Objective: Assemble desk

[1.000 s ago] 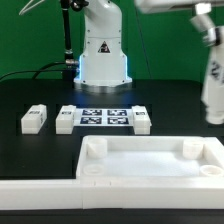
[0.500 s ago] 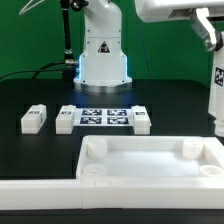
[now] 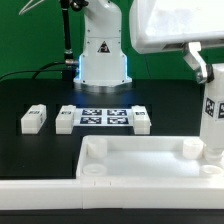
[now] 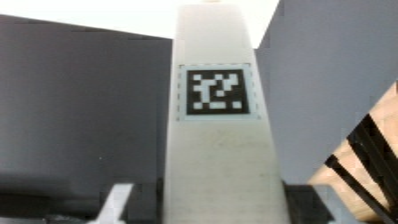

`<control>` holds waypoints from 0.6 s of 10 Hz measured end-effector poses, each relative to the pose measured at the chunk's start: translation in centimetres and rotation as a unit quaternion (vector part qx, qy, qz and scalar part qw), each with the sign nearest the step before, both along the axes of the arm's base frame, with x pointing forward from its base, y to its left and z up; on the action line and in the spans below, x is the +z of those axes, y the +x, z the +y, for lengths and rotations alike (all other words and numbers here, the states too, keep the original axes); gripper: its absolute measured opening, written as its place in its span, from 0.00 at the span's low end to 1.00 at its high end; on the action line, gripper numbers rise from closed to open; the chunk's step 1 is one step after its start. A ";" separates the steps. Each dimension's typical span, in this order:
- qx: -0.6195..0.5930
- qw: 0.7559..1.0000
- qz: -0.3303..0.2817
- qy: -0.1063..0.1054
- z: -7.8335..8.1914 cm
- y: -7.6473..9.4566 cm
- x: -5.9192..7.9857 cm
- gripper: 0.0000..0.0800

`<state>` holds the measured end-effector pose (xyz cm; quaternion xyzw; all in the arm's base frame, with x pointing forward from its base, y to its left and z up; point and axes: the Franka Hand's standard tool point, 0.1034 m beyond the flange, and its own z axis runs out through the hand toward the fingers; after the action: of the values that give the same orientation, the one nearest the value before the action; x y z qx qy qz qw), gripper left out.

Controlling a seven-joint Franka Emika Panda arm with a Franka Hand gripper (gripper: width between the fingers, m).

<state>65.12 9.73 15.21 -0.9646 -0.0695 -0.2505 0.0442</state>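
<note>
**Leg dropping toward the tabletop's corner**

Since the earlier frame we are bringing the tool (image 4: 205, 197) lower, and the leg (image 3: 213, 112) is coming down with it. It was riding higher before; now it is hanging close to upright below the tool, with its lower end down at the rim of the tabletop (image 3: 150, 165). That end is near a corner socket (image 3: 190, 148). The tool is pinching the leg's upper part between its fingers (image 4: 118, 203), and the wrist view is showing the tagged face running straight away from the tool. We cannot tell whether the foot is over the socket yet, or touching anything.

To do this step well, we are judging that we should be holding the leg plumb and centring its end over the socket. Then we should be lowering slowly without loosening the pinch. A slanted entry is likely to be jamming, or shoving the tabletop along the bench (image 3: 40, 95). The loose legs (image 3: 141, 121) and the marker board (image 3: 105, 117) are lying well apart from the tool, out of our path.
</note>
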 end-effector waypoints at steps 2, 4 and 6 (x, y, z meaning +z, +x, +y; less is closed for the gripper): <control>0.001 1.000 0.006 0.000 0.1 -0.2 -0.7 0.36; 0.003 1.000 0.010 0.000 0.3 -0.3 -1.5 0.36; 0.006 1.000 0.013 0.000 0.7 -0.5 -1.9 0.36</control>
<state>64.63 10.39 13.30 -0.9674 -0.0748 -0.2374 0.0464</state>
